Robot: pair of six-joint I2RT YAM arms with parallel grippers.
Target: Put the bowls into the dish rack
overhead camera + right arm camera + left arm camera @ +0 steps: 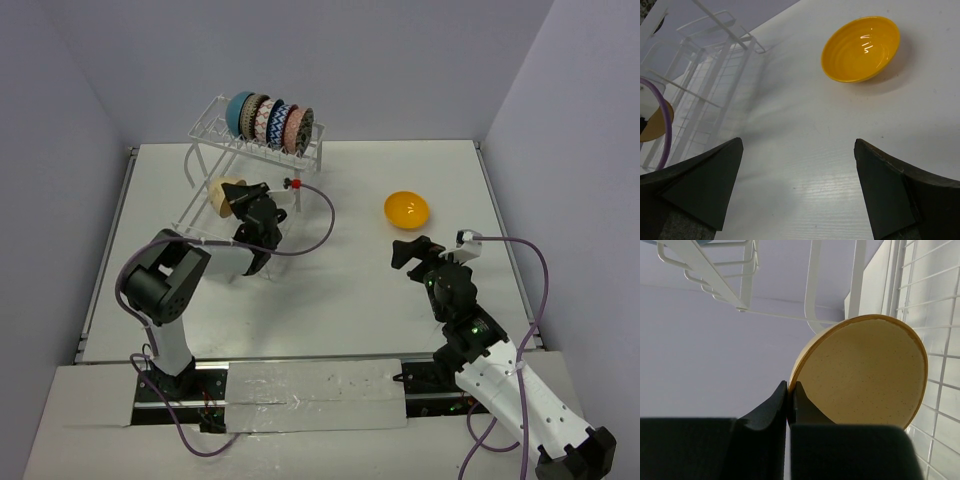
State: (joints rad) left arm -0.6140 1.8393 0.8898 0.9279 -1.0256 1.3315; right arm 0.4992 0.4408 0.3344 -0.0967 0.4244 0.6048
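Note:
The white wire dish rack (215,125) stands at the far left. Several bowls stand on edge in its top tier, from a teal one (240,112) to a grey patterned one (304,130). My left gripper (240,203) is shut on the rim of a tan bowl (226,194), held on edge in the rack's lower tier. In the left wrist view the fingers (790,386) pinch the tan bowl's (865,375) rim, with rack wires (815,290) close behind. An orange-yellow bowl (407,209) sits upright on the table. My right gripper (412,252) is open and empty just short of it (860,47).
The purple cable (320,225) loops from the left arm over the table between the rack and the orange-yellow bowl. The rack's legs and lower tier (715,65) show at the left of the right wrist view. Walls enclose the table at the back and sides.

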